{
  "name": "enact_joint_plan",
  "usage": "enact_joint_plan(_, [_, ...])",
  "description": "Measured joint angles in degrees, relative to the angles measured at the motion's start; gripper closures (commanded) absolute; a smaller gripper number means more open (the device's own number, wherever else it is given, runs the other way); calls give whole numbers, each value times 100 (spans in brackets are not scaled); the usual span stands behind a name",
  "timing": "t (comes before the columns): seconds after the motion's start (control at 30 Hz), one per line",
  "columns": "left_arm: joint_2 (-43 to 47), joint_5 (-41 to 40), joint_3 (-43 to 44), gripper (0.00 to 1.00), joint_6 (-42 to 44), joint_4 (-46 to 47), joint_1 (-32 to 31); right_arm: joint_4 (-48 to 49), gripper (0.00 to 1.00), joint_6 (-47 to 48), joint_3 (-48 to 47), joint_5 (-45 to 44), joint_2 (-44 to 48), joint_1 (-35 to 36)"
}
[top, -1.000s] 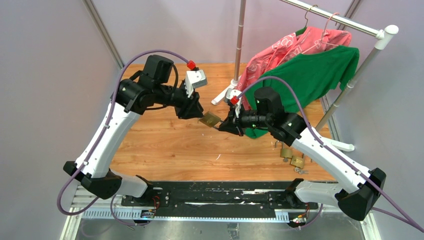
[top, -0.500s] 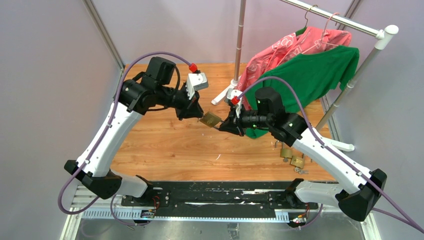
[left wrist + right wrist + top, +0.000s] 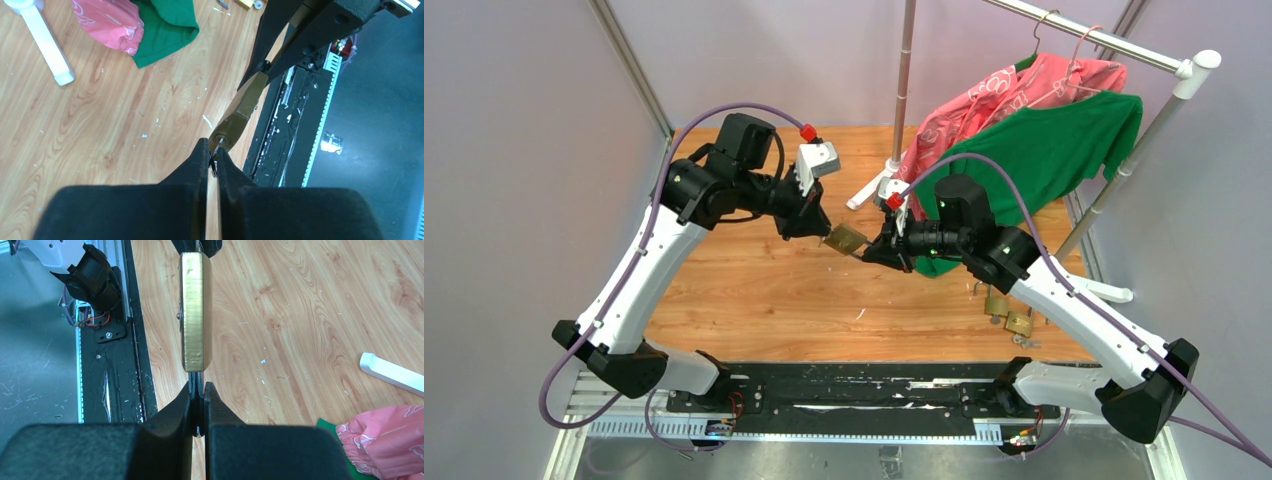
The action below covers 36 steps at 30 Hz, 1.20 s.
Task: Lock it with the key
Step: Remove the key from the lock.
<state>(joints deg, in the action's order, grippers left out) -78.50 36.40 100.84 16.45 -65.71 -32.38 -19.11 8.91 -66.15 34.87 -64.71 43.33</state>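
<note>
nearest, along the front edge: a black rail [image 3: 854, 385] with both arm bases bolted on. just past it, on the right side of the wooden bench [image 3: 754, 290]: two spare brass padlocks [image 3: 1009, 314], close together. further in, above mid-bench and clear of the wood: the brass padlock [image 3: 848, 238], up in the air between the two arms. grips it from the right with the right arm [image 3: 984, 250], right jaws pressed together on the steel shackle [image 3: 198, 377], lock body pointing away from that wrist. meets it from the left with the left arm [image 3: 724, 190], left jaws pinched together on a small silver key [image 3: 218, 148], only a sliver of metal showing between the black fingers. sets the key's tip at the round keyhole [image 3: 223, 141] in the padlock's end face; depth of insertion impossible to tell. beyond, at the far right: a clothes rack [image 3: 907, 80] with a green t-shirt [image 3: 1044, 150] and a pink patterned garment [image 3: 1004, 100] on hangers, draping down to the bench behind the right arm.
</note>
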Motion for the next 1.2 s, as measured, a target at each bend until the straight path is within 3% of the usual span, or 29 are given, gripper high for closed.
enact_joint_plan(0.13, [0, 0, 0, 77, -286, 7, 2, -9, 100, 0, 0, 4, 15, 2])
enact_joint_plan(0.33, [-15, -173, 70, 79, -356, -31, 0, -4, 100, 0, 0, 0, 37, 0])
enact_joint_plan(0.47, [-146, -216, 472, 69, -229, -68, -2, 2, 100, 0, 0, -2, 37, 0])
enact_joint_plan(0.83, [-229, -737, 883, 68, 1716, -901, -579, -146, 100, 66, 0, -4, 37, 2])
enact_joint_plan(1.0, [-424, -826, 1412, 68, 2256, -1528, -601, -280, 100, 542, 0, -101, 76, 81])
enact_joint_plan(1.2, [-442, -898, 1399, 67, 2516, -1967, -723, -765, 100, 1300, -247, -411, 269, 208])
